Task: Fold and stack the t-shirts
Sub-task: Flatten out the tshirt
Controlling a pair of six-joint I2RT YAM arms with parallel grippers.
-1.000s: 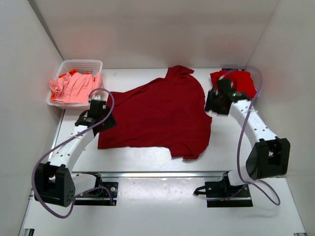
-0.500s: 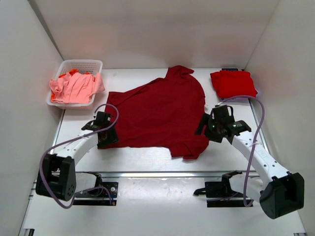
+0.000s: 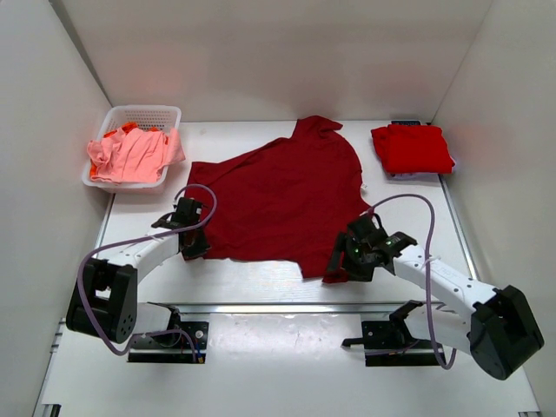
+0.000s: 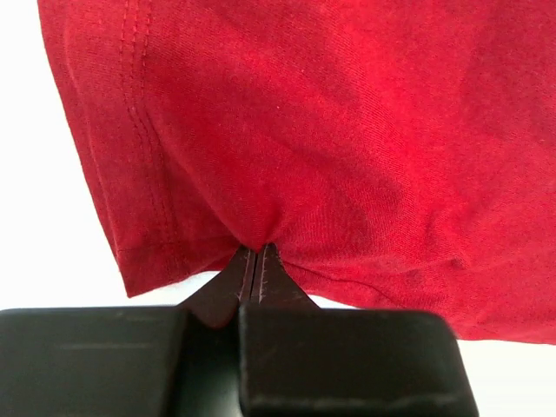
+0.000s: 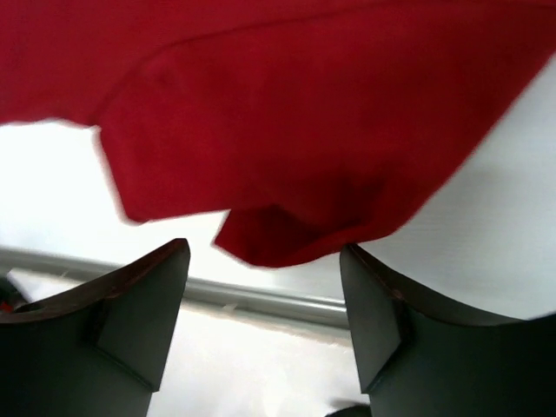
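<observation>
Two arms reach low over the table (image 3: 261, 276). On the left side, the left arm (image 3: 137, 254) is folded close to its base, its forearm lying near-flat and angled inward to the near left corner of the dark maroon t-shirt (image 3: 287, 195). There the left pincer (image 4: 254, 261) is pressed together, pinching a pucker of cloth at the bottom edge beside the stitched hem (the wrist view shows the gather plainly). On the other side, the right arm (image 3: 443, 280) stretches leftward from its base, wrist dipped to the shirt's near right corner. Here the right pincer (image 5: 265, 256) stands spread, one finger to each side of a folded-under tip of cloth. Contact cannot be judged, as that view is blurred. The maroon shirt lies spread out across mid-table. A bright red t-shirt (image 3: 411, 148) sits folded at the far right, well apart from both pincers. A salmon-pink t-shirt (image 3: 130, 155) and an orange t-shirt (image 3: 129, 129) are heaped in the white basket (image 3: 143, 111) at the far left.
</observation>
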